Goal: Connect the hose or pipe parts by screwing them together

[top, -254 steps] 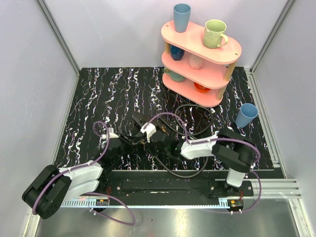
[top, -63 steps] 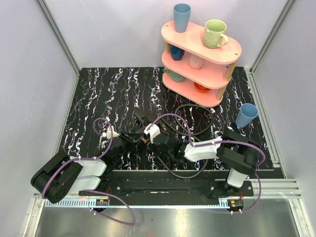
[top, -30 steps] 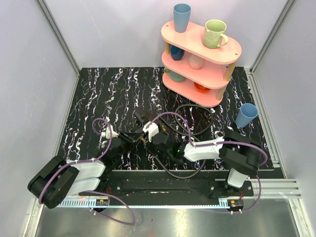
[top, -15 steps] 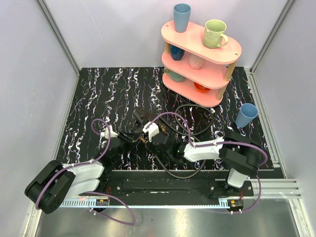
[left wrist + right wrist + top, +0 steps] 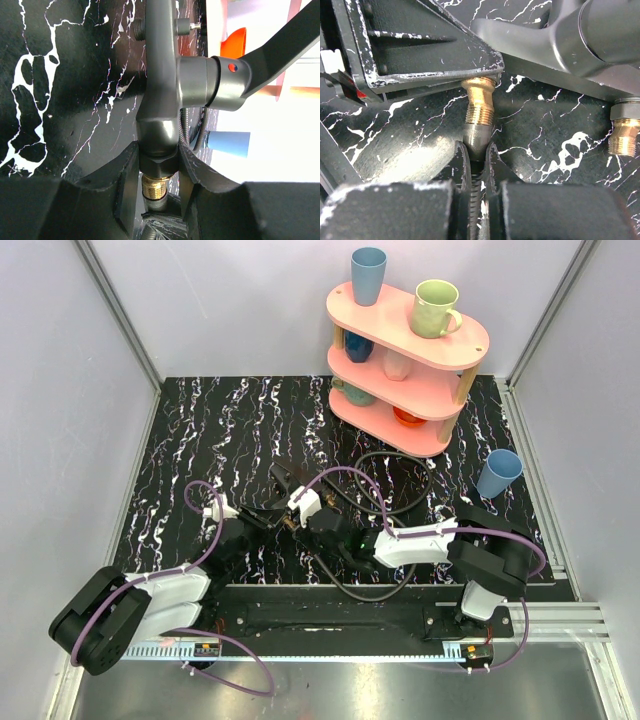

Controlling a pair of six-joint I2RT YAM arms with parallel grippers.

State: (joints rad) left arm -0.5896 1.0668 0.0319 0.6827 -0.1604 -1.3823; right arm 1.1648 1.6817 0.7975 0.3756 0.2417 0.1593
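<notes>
Nothing has visibly shifted since half a second ago. Compared with two seconds ago, the left arm's elbow sits lower, closer to the near-left corner. Both arms lie low from their bases at the near edge and reach inward, meeting over the black, white-veined marble tabletop [image 5: 200,430]. The left gripper [image 5: 157,167] is clenched on the hex collar of the dark grey angular metal pipe piece [image 5: 161,90], which runs away from its fingers. The right gripper [image 5: 476,150] points left and pinches the end sleeve of the thin black flexible hose [image 5: 475,136]. The hose's brass threaded fitting [image 5: 479,102] meets the pipe piece's collar between the left fingers. The hose's slack loops toward the right arm. Farther back stand a light blue plastic cup [image 5: 498,473] and a pink three-tier wooden shelf [image 5: 385,322] holding cups.
</notes>
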